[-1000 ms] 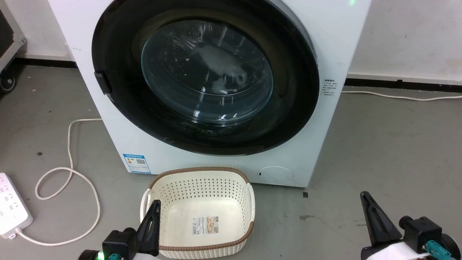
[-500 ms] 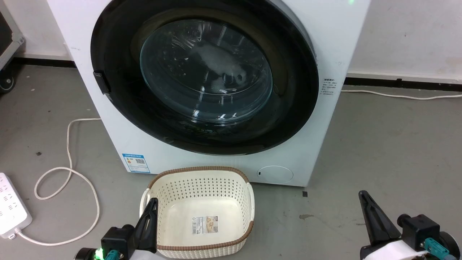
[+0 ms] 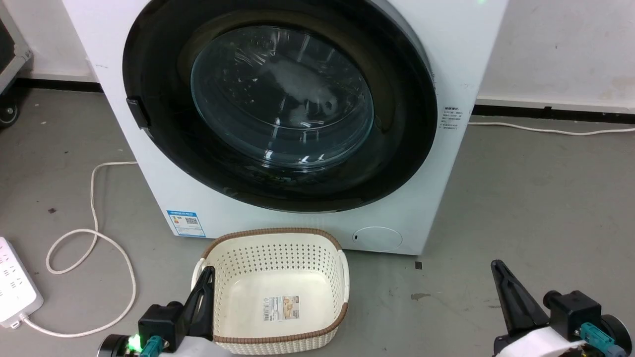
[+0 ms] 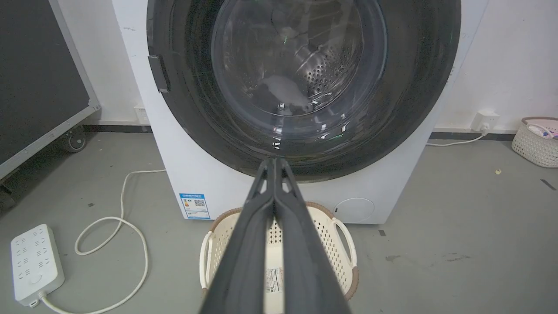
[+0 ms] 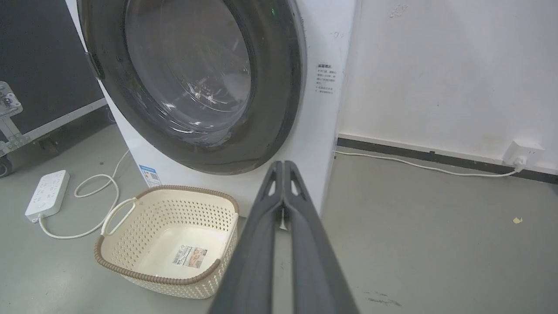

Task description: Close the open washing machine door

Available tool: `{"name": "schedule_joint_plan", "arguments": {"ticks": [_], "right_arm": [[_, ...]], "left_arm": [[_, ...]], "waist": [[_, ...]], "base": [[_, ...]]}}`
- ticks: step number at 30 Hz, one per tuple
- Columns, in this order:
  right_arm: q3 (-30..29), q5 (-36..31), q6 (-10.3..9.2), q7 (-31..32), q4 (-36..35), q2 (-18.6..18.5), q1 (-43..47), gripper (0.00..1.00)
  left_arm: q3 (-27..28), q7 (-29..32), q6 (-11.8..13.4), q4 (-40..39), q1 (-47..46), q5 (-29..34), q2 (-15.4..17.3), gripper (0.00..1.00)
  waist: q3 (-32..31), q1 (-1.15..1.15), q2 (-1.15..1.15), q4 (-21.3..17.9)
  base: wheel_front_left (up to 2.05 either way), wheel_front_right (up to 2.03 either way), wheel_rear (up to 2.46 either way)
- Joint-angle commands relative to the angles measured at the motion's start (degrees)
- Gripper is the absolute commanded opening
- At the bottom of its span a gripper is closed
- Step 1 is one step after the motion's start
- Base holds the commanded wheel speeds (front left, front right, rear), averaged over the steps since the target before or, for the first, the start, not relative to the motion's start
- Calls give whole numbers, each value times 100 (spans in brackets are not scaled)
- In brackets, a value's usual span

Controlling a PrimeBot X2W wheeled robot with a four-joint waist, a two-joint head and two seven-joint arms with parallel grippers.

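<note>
Currently the left gripper has its two fingers pressed flat together with nothing between them, and the right gripper is clenched on nothing in the same way. Both sit low at the near edge of the scene, well apart from the washing machine door. Over the last second the whole head view drifts slightly to the left, with machine, basket and floor items moving together. This is camera motion. The door keeps the same position relative to the washing machine, and the grippers remain at much the same low station. The door sits in the round front recess, its latch tab at the left rim, and no gap is visible along the rim in the right wrist view. Judged from this, the door is already closed and no push remains, though a full latch cannot be confirmed. Directly in front of the machine, between the grippers and the door, stands an empty cream perforated basket, which would obstruct a low straight reach. A blue label and a round hatch mark the lower front. A power strip and its looped cord lie on the floor at the left.
</note>
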Motion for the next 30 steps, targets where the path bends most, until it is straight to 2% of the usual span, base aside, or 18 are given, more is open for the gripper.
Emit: {"name": "schedule_joint_plan", "arguments": {"ticks": [1, 30], "right_arm": [[14, -27, -2, 30, -50, 15, -79, 0], [72, -119, -3, 334, -240, 24, -129, 0]], "left_arm": [[24, 43, 48, -38, -59, 35, 3, 0], [131, 382, 158, -228, -142, 193, -8, 0]], "waist": [[1, 0, 0, -1], [32, 0, 0, -28]], "base": [[0, 0, 0], [0, 0, 0]]}}
